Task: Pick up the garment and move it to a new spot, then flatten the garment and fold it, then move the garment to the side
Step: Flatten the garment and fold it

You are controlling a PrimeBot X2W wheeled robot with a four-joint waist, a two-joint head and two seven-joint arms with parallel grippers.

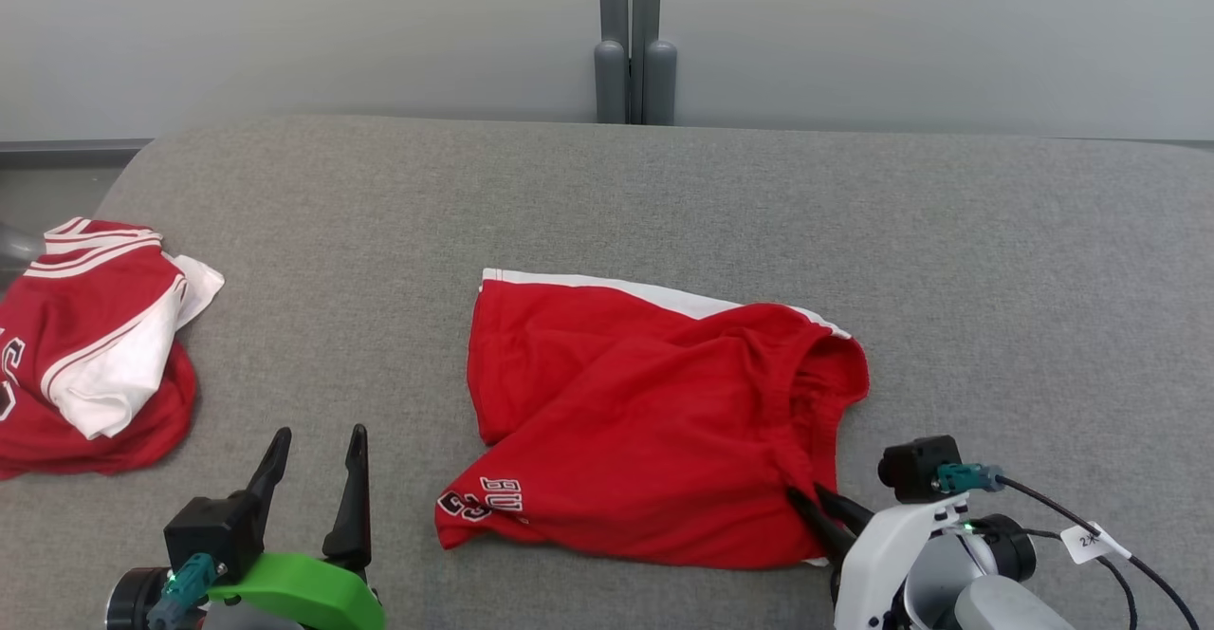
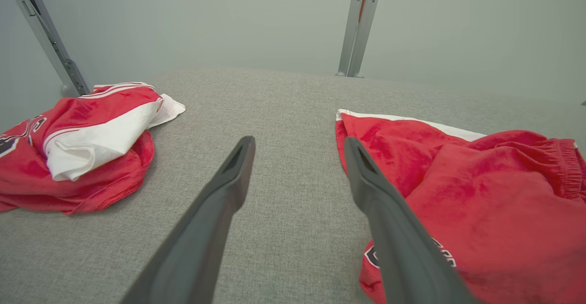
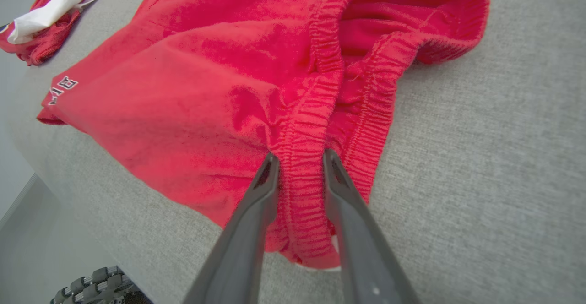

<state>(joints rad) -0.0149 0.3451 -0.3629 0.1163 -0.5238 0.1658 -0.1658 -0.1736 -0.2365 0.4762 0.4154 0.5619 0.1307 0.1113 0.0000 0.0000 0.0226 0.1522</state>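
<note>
The soft, floppy red shorts (image 1: 654, 421) are best pinched at the stretchy waistband (image 3: 316, 125), where the right gripper (image 3: 297, 160) is set (tightness cannot be told); the left gripper (image 1: 320, 433) is opened wide.

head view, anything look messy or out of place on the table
The red jersey lies crumpled in a heap near the table's left end, unfolded. The red shorts in the middle are rumpled too, the waistband bunched open, with the right gripper straddling its elastic.
</note>
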